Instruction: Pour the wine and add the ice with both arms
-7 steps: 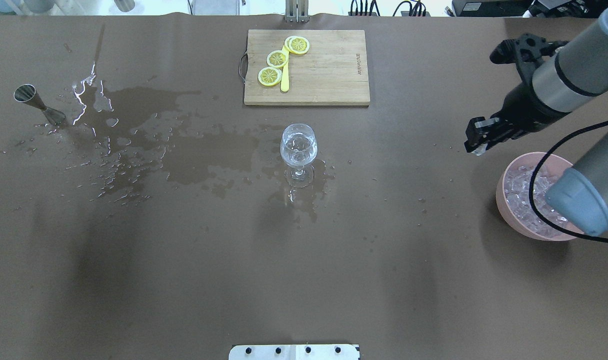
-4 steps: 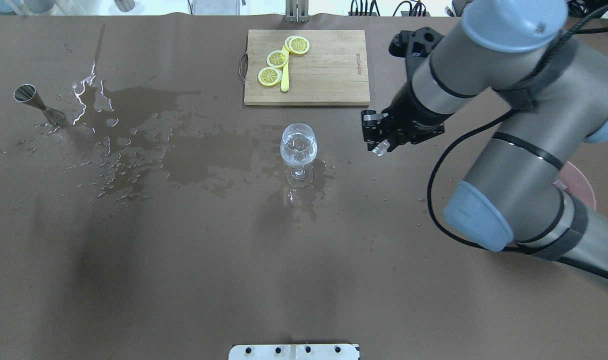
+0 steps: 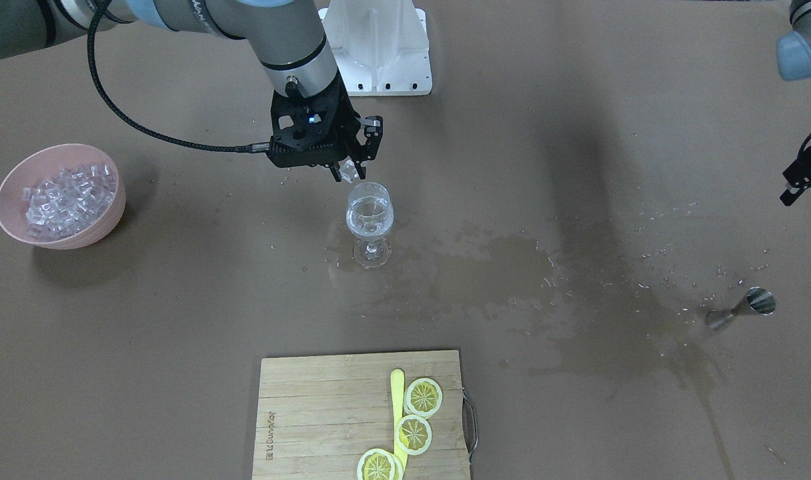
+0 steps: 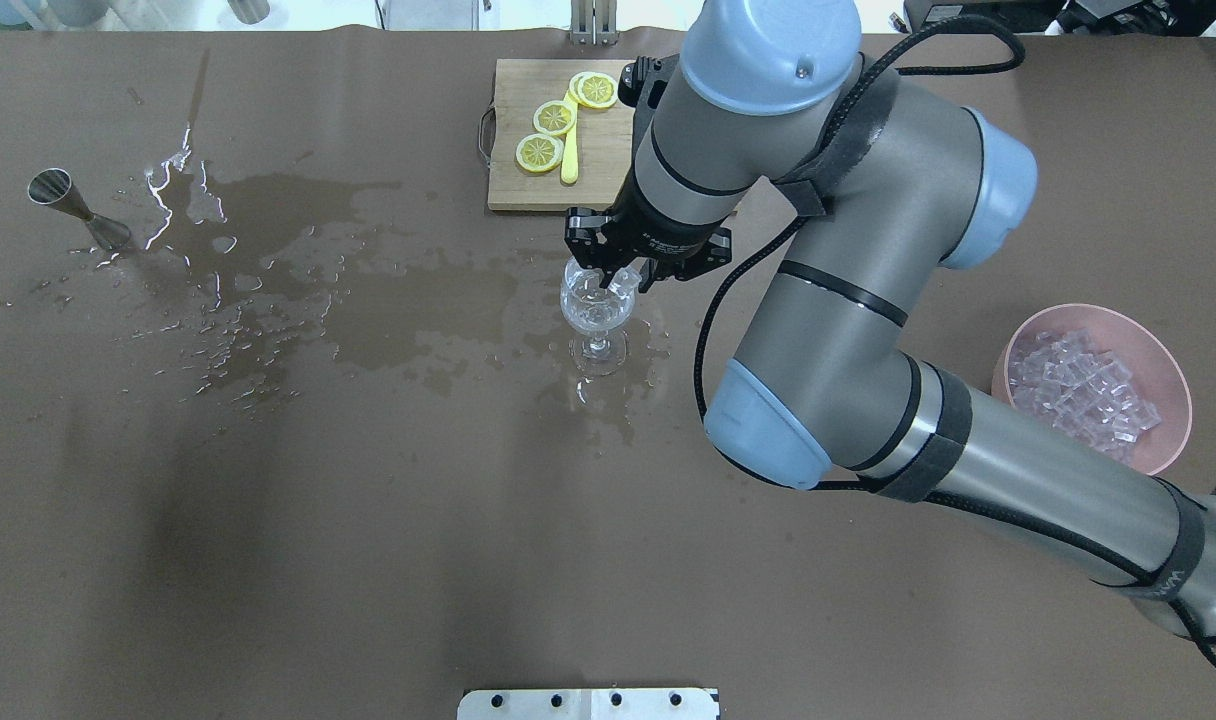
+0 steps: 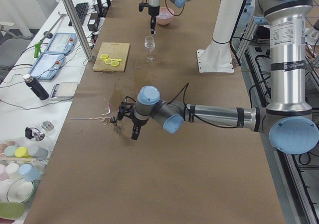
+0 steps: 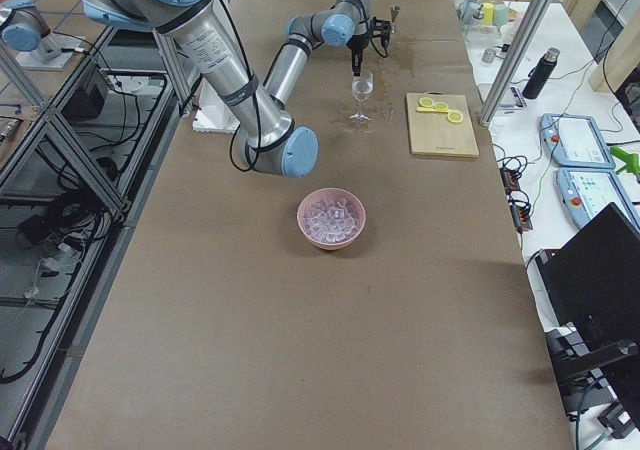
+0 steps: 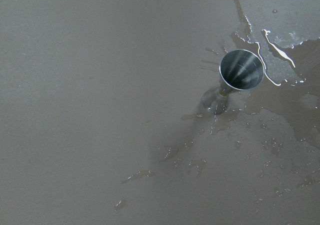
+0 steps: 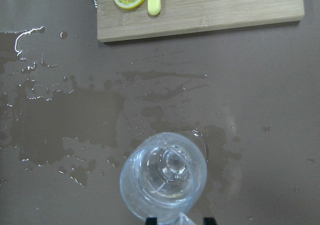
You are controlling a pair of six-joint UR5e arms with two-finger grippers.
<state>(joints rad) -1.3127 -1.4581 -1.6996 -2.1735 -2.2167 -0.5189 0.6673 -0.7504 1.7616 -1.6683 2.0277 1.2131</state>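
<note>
So, clear water-like wine (image 3: pixel 369 225) sits in the stemmed glass goblet (image 3: pixel 370 200), mid-table. Black right gripper (image 3: pixel 347 175) hovers over its rim, jaws pinching one clear ice cube (image 3: pixel 351 171); release pending. More in pink bowl (image 3: pixel 9 179), far right. Left gripper (image 3: pixel 800 181): jaws unreadable.

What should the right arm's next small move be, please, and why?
Probably move the right hand a little further over the glass before letting the ice cube fall. The overhead view shows the cube pinched just above the edge of the mouth of the wine glass, which stands upright with clear liquid in it, so a release there could hit the rim.
</note>
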